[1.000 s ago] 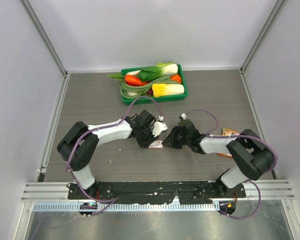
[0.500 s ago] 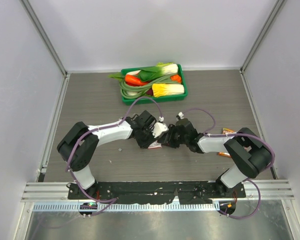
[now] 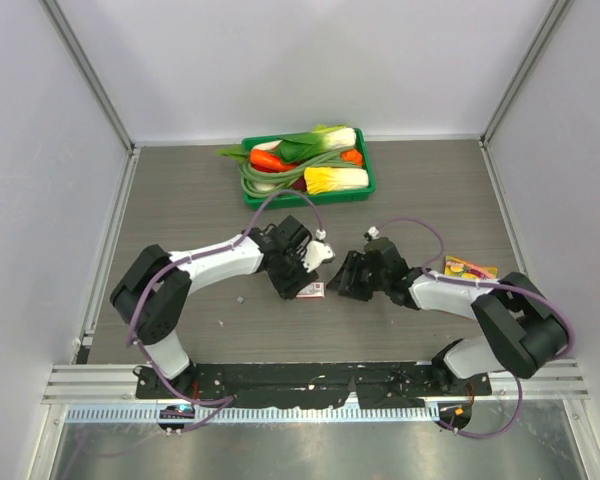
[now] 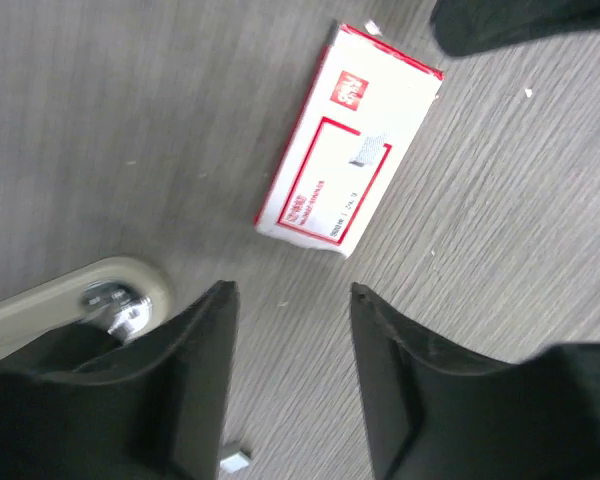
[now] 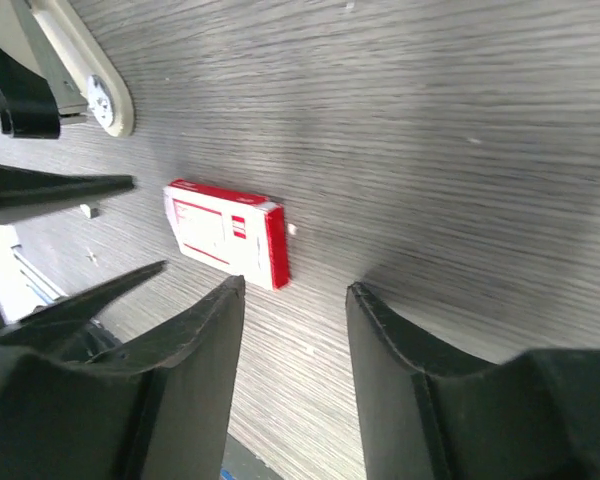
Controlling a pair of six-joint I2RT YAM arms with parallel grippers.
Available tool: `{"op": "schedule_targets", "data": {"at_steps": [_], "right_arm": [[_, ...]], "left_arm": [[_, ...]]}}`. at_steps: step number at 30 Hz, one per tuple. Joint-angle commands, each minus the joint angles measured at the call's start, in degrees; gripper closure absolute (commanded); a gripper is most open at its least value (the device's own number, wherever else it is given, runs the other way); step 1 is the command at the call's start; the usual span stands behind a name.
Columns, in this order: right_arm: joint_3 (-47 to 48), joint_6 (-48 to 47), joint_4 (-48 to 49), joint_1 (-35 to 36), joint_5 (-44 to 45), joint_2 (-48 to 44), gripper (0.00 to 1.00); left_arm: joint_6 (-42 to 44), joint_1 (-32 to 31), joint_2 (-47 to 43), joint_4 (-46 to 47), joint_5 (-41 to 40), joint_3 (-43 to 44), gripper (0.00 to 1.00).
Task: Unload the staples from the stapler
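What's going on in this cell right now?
Two arms are unloading a stapler. The left gripper and right gripper hover open and empty over the grey wood-grain table, either side of a flat red-and-white printed box. The small desk stapler, showing only its whitish riveted end, lies beside the left fingers, ungripped. A tiny grey strip, possibly staples, lies loose.

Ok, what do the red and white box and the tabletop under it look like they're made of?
The box looks like thin printed cardboard with a matte finish: it has sharp folded edges and flat red-and-white print. The tabletop looks like matte grey wood-grain laminate with fine parallel streaks, though real wood can't be ruled out.
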Motion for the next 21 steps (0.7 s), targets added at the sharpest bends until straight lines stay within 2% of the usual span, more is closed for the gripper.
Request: {"op": "schedule_targets", "data": {"at_steps": [1,3,4,7,8,10,12,21], "right_arm": [[0.11,-4.89,-9.67,-2.7,1.3,-6.38,0.44],[0.9,-7.09,-13.28,-3.32,1.3,-8.22,0.36],[2.21,-7.97,-16.17,-3.41,2.0,-8.75,0.29],[5.9,-11.04,-22.23,-3.49,3.14,-9.64,0.22],[6.79,-12.18,-23.39,-3.58,4.02,-9.64,0.22],[10.29,-13.42,-27.59,-3.58,5.6,-9.2,0.22],[13.55,-15.53,-30.42,-3.67,7.36,-9.11,0.21],[23.13,-18.78,-31.83,-3.67,11.3,-9.81,0.21]], "left_arm": [[-1.75,2.34,-7.08,-6.79,1.19,6.52,0.43],[-2.1,3.04,-9.02,-9.78,1.62,8.63,0.39],[-2.45,3.39,-10.85,-10.84,1.71,9.94,0.32],[-3.77,4.36,-14.28,-14.88,2.85,11.53,0.23],[-4.21,4.8,-15.17,-15.59,4.07,11.71,0.21],[-4.74,6.81,-18.06,-17.27,4.87,11.54,0.05],[-4.83,8.49,-19.92,-18.84,5.23,11.36,0.0],[-4.65,22.19,-30.2,-23.86,9.09,9.96,0.0]]}}
